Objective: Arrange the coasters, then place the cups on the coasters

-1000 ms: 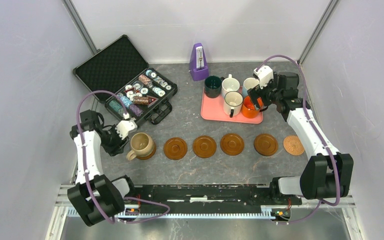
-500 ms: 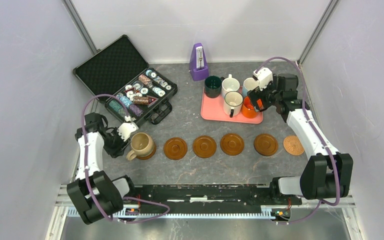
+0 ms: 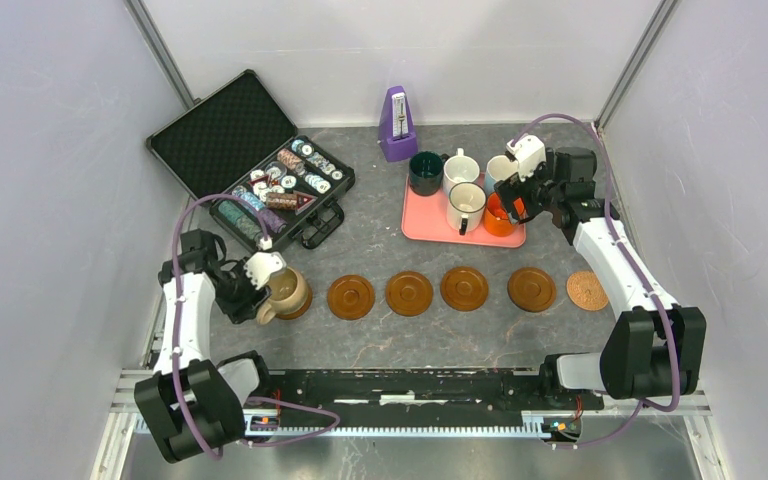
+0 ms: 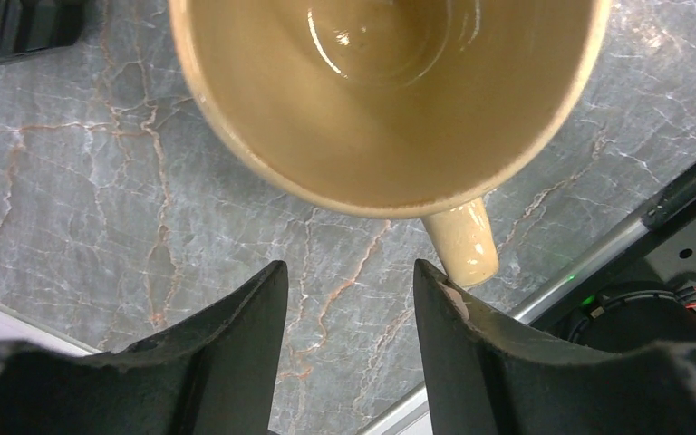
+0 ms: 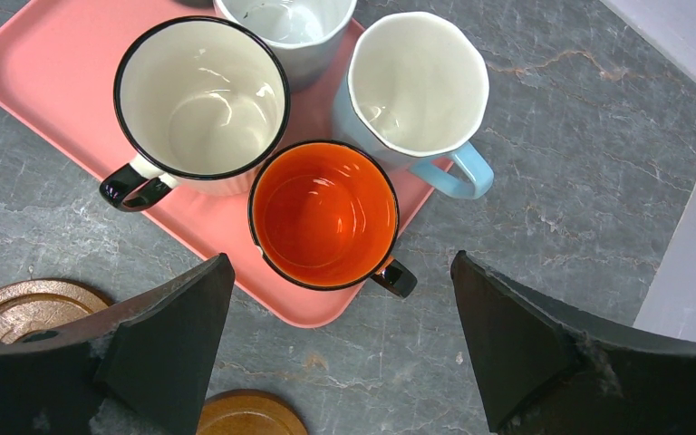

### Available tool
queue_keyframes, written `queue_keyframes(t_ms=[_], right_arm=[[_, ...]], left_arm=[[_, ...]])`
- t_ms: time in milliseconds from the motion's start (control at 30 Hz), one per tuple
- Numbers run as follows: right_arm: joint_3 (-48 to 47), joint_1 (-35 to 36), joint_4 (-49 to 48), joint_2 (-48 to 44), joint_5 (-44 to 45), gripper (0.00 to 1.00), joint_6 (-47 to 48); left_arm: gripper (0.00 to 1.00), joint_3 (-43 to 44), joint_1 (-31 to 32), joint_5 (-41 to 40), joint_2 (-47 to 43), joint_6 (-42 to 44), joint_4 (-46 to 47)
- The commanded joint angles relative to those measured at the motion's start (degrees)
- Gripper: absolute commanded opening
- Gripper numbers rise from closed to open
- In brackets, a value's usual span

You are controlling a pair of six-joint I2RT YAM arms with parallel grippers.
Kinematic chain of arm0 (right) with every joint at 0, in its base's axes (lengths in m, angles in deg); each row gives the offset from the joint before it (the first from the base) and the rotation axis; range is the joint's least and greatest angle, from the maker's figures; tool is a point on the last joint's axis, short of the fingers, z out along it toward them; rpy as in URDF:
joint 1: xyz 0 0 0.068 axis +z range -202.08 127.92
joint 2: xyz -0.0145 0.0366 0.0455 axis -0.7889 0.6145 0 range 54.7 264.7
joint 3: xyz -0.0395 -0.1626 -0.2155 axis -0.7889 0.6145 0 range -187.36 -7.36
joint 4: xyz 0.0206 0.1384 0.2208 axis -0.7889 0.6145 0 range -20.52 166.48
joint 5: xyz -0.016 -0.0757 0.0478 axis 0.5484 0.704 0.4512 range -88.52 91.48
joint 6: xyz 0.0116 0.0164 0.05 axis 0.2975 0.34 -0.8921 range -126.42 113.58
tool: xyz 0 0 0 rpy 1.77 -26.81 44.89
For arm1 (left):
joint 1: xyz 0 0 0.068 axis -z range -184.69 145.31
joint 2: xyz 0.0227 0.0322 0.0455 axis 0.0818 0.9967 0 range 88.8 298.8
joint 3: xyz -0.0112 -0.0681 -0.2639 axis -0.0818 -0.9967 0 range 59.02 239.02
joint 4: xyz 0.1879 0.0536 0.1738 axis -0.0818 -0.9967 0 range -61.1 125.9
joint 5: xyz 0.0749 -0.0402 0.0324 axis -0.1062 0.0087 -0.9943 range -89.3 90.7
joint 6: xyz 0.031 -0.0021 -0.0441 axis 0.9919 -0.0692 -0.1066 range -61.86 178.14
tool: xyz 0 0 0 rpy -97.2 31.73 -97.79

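On the pink tray (image 3: 422,222) — five mugs (image 3: 467,205), upright

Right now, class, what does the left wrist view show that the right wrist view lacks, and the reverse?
Only the left wrist view: a tan mug. Only the right wrist view: a pink tray carrying an orange mug, a cream mug and a light blue mug, with brown coasters nearby. Both: the grey marbled table and a pair of open dark fingers.
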Motion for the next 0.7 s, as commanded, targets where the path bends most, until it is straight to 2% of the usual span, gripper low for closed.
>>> queue_keyframes(t_ms=[0,300,667], right_arm=[[0.32,0.04,-1.52,-1.63,0.32,0.98,0.01],[0.38,-0.01,-1.76,-1.69,0.47,0.98,-0.23],[0.11,0.00,-1.75,-1.07,0.39,0.98,-0.26]], left_arm=[[0.61,-0.73,0.35,1.50,-1.57,0.80,-2.49],[0.69,-1.12,0.74,2.45,-2.67,0.35,-3.45],[0.82,-0.85,1.25,3.95,-3.96,-0.85,-5.16]])
